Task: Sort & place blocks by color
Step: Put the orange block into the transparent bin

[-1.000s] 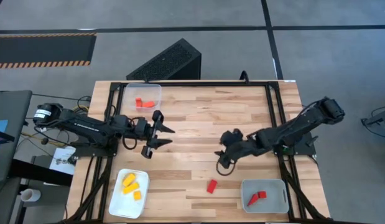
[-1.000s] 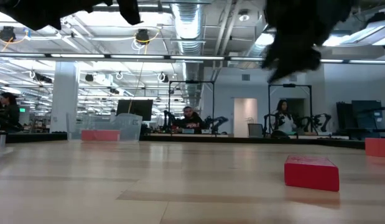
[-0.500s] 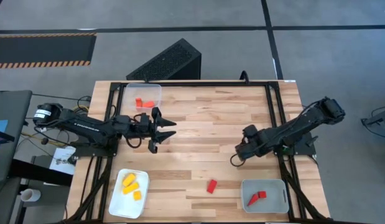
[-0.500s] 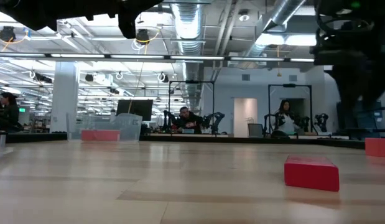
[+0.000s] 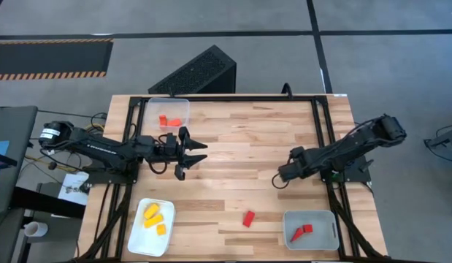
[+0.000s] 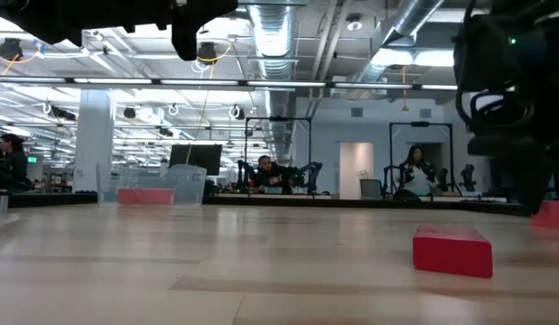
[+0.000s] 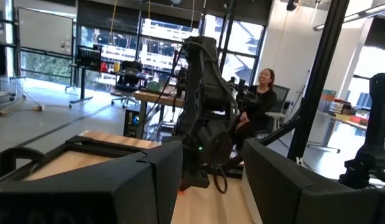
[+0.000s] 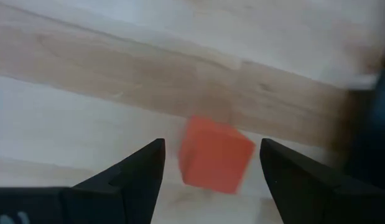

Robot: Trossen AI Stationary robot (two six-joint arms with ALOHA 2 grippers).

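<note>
A lone red block (image 5: pixel 248 218) lies flat on the wood near the table's near edge, also seen in the low view (image 6: pixel 452 250). My right gripper (image 5: pixel 277 181) hovers open to the far right of it. In the right wrist view a red-orange block (image 8: pixel 214 155) shows ahead between the open fingers (image 8: pixel 212 144), untouched. My left gripper (image 5: pixel 196 155) hangs open over the left half of the table, below the clear tray (image 5: pixel 167 111) that holds orange-red blocks. Yellow blocks lie in the white tray (image 5: pixel 151 226), red ones in the grey tray (image 5: pixel 311 230).
Black frame rails (image 5: pixel 322 139) run along the table's left and right sides. The three trays sit at the far-left, near-left and near-right corners. Bare wood (image 5: pixel 240 139) spans the middle. People sit at desks in the room behind (image 6: pixel 410 167).
My right gripper has drawn back from above the lone red block, moving toward the table's right edge and a little toward the far edge. My left gripper has shifted slightly toward the far edge. The red block has stayed where it was.
</note>
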